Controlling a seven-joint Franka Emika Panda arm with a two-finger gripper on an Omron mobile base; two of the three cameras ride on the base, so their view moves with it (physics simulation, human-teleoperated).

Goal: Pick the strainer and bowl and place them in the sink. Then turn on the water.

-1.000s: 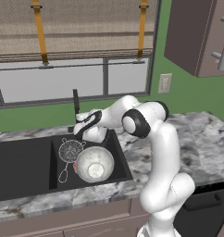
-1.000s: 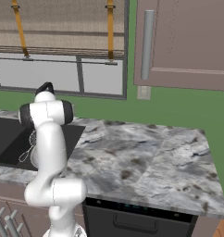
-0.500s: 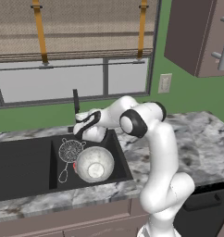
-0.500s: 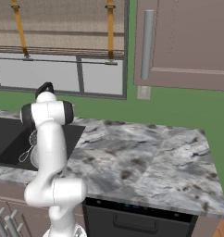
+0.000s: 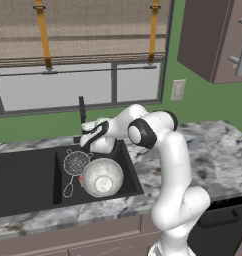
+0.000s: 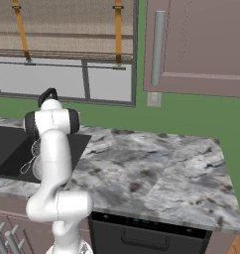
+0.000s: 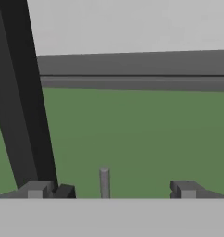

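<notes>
The large black rectangular double-basin sink (image 5: pixel 23 180) sits in the grey marbled stone surface (image 5: pixel 213 160) below the window. Inside the sink's right basin lies the small round silver wire-mesh strainer (image 5: pixel 74 164), its thin looped wire handle trailing toward the sink's front edge. Just beside it, on its right and touching or overlapping its rim, the round speckled silvery-grey metal bowl (image 5: pixel 102 177) rests tilted, its hollow facing up and forward. A bit of red shows at the bowl's left edge, by the sink floor.

The tall slim black faucet (image 5: pixel 82 111) rises from the sink's back rim, behind the strainer. The white arm reaches over the sink's back right corner, and its pincer (image 5: pixel 86 141) hangs just to the right of the faucet's base, above the sink's rear edge. In the hand view the pincer (image 7: pixel 109 189) is spread wide with nothing between its tips; the faucet's dark column (image 7: pixel 21 97) stands close at the left tip, and a small grey upright rod (image 7: pixel 104 182) stands between the tips.
</notes>
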